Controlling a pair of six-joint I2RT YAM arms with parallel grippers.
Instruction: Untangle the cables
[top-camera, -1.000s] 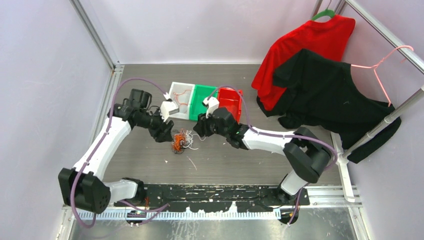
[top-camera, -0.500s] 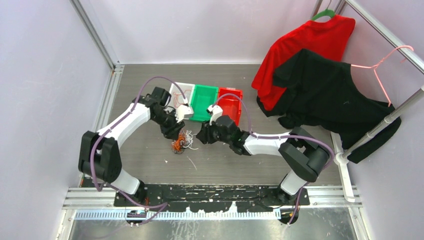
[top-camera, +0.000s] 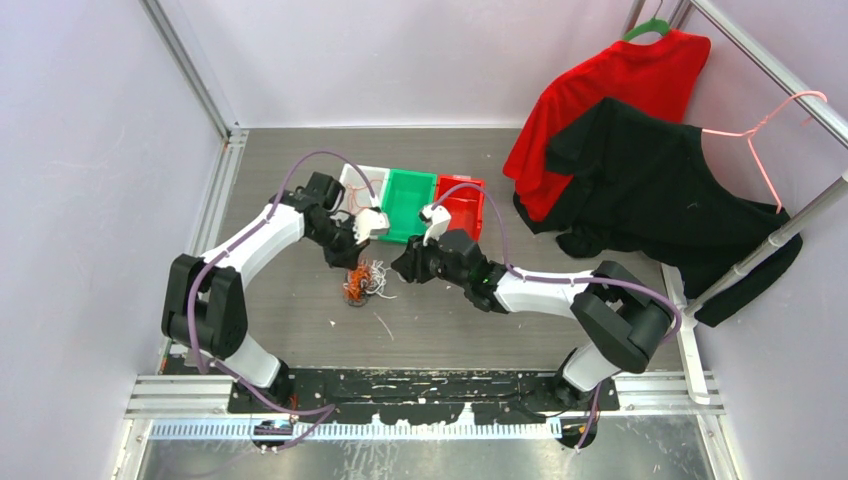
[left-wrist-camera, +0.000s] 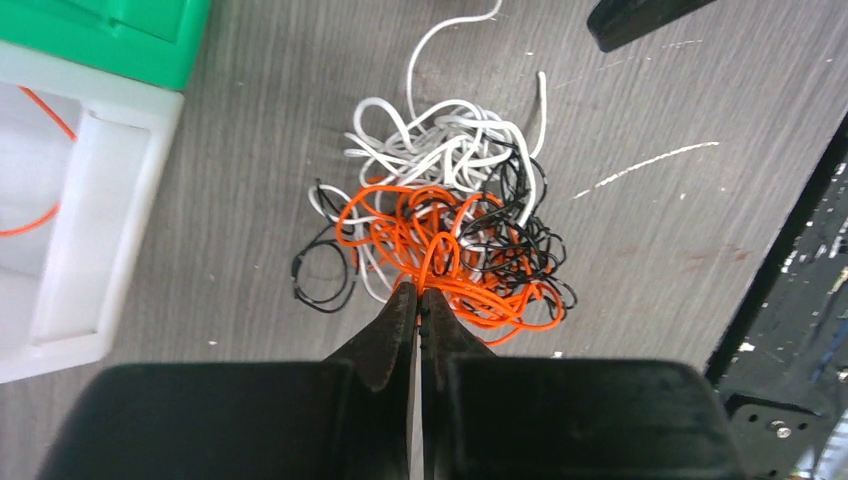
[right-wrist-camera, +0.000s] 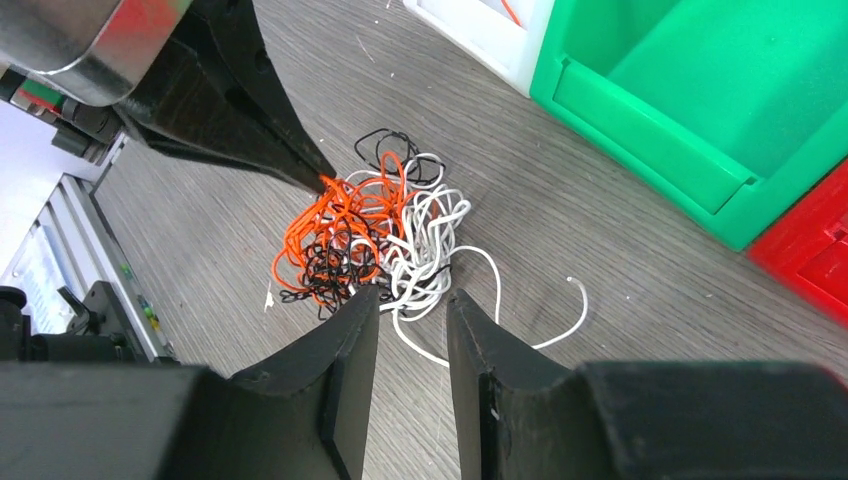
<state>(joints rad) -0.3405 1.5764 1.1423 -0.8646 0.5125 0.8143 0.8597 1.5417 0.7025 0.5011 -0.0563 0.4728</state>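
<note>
Clump of thin orange, white and black wire strands: knotted together, mid-worktop toward the left edge.
Left gripper: closed, apparently pinching an orange loop.
Right gripper: narrowly parted, empty, just beside the clump.
Done: one orange strand lies in the white plastic bin.
Left: nearly all, I judge.
</note>
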